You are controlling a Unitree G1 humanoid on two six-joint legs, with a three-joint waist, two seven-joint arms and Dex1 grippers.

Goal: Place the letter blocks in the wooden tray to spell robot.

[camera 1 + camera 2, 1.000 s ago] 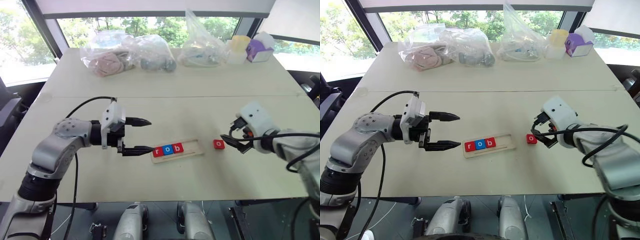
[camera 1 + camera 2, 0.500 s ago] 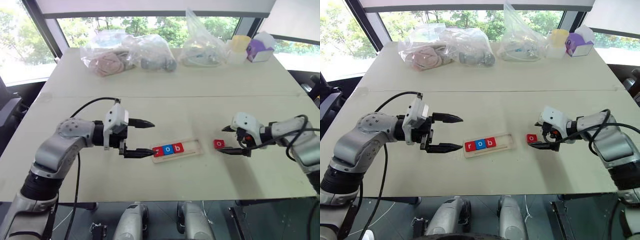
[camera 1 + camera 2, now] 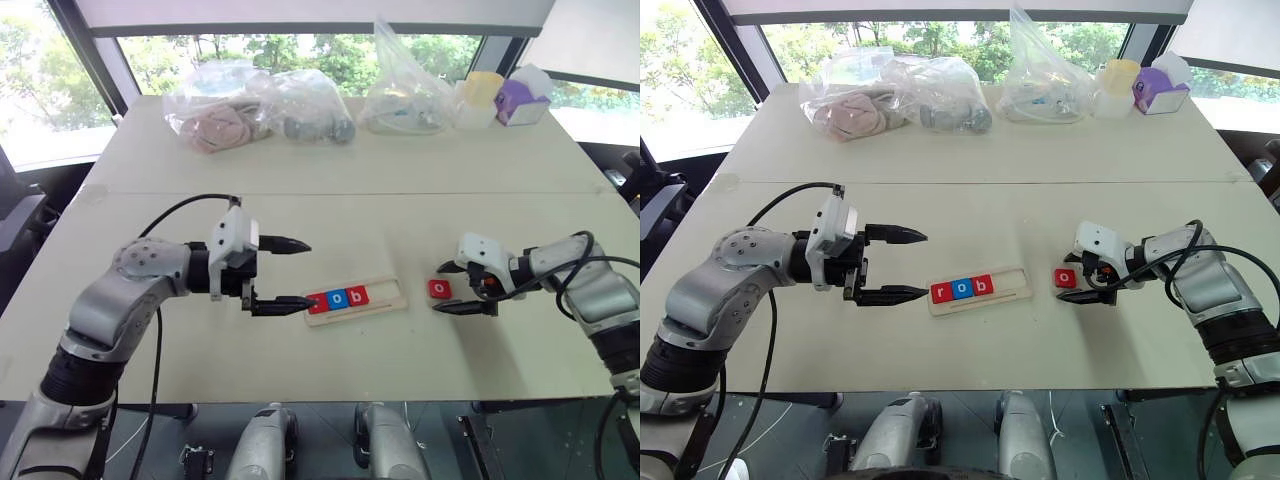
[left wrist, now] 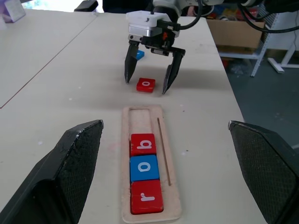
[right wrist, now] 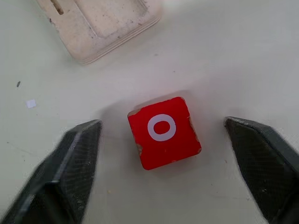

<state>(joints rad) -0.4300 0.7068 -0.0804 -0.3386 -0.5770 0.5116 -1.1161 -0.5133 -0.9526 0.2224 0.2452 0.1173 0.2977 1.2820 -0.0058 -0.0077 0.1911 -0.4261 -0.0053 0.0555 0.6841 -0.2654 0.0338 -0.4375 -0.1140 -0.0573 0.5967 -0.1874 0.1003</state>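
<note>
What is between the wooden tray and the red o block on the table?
Nothing: bare table separates the wooden tray from the red o block, as the left wrist view shows.

The left arm is bent at the elbow and reached inward — its left gripper (image 3: 283,273) is held level, jaws spread wide. The right arm is angled inward and down — the right gripper (image 4: 148,83) is lowered, fingers parted, nothing clasped.

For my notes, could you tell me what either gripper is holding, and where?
Nothing. The right gripper straddles the red o block without touching; the left gripper is open.
</note>
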